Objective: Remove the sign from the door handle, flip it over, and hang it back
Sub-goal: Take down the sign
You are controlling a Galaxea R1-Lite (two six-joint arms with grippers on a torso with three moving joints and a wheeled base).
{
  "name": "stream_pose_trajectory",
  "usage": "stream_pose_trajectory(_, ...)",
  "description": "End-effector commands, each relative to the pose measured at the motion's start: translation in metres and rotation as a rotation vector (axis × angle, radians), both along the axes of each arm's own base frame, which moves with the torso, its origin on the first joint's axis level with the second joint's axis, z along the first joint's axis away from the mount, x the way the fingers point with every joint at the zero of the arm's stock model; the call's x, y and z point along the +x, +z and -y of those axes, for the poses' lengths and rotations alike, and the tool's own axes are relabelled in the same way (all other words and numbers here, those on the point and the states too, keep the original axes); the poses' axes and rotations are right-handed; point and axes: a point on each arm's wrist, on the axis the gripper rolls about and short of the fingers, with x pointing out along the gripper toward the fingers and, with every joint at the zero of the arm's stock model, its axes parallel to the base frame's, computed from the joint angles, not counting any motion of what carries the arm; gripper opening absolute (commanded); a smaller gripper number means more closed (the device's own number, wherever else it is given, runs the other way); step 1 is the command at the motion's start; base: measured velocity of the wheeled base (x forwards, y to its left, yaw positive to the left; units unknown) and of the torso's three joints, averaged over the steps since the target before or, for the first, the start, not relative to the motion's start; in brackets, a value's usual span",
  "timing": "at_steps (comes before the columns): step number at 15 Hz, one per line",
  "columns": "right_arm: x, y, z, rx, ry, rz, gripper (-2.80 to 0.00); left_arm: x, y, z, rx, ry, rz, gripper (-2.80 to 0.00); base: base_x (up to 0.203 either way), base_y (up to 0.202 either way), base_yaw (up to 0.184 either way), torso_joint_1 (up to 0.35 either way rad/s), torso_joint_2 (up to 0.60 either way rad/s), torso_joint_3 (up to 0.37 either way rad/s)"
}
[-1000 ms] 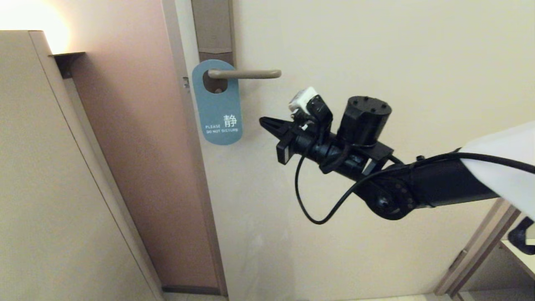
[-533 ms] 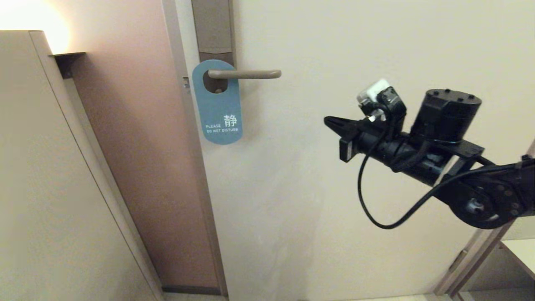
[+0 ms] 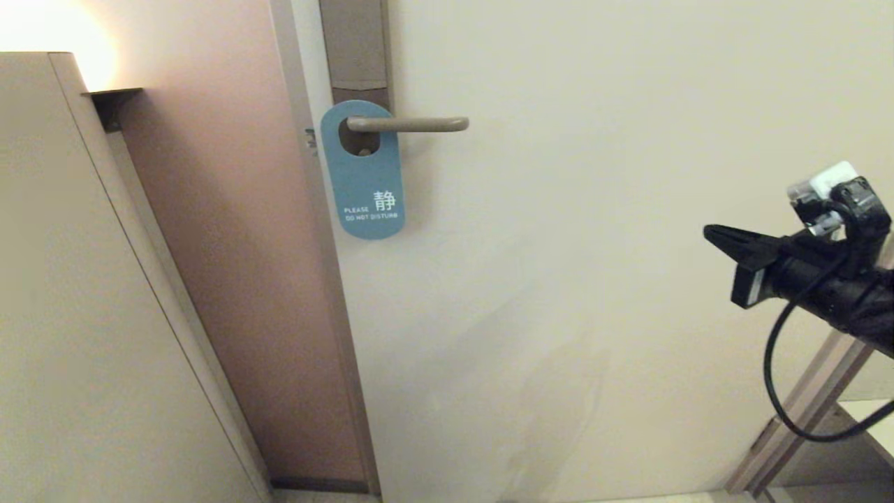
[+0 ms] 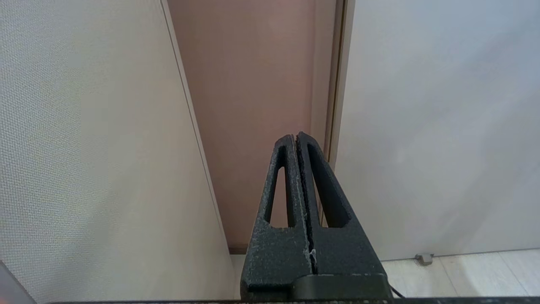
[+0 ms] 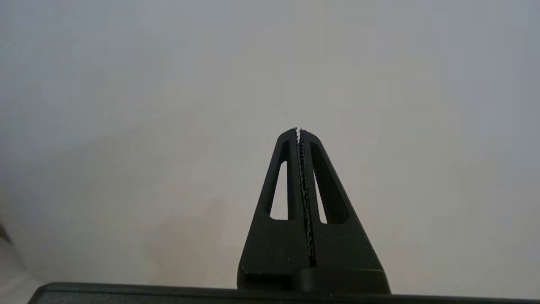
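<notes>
Blue rounded-oblong hanger sign [image 3: 363, 171], "DO NOT DISTURB" face out, hangs by its oval hole on the slim beige-bronze metal lever door handle [image 3: 408, 124] up around 11 o'clock on the cream door [image 3: 594, 209]. Black right claw [image 3: 712, 234] sits way off at 3 o'clock, well apart from it, pinched closed and empty. Left claw [image 4: 296, 137] is closed too, holding nothing, pointed near the door's edge.

Right claw [image 3: 709, 232] closed, empty, raised at right edge; left claw [image 4: 295, 137] closed.
</notes>
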Motion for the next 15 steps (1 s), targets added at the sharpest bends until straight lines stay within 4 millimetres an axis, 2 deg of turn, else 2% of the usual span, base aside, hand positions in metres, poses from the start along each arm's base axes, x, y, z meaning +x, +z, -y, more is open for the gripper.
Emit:
stream_pose_trajectory(1,-0.035,0.001,0.015,0.003,-0.050,0.028,-2.80,0.000,0.000,0.000,0.000,0.000,0.001,-2.80,0.000,0.000,0.000,0.000,0.00,0.000)
stream_pose_trajectory(6,-0.109,-0.035,0.018,0.097,-0.058,-0.035,-2.80,0.000,0.000,0.000,0.000,0.000,0.001,-2.80,0.000,0.000,0.000,0.000,0.00,0.000)
stream_pose_trajectory(9,-0.147,-0.057,0.017,0.165,-0.084,-0.051,-2.80,0.000,0.000,0.000,0.000,0.000,0.001,-2.80,0.000,0.000,0.000,0.000,0.00,0.000)
stream_pose_trajectory(15,-0.197,-0.076,0.018,0.258,-0.228,-0.079,-2.80,0.000,0.000,0.000,0.000,0.000,0.001,-2.80,0.000,0.000,0.000,0.000,0.00,0.000)
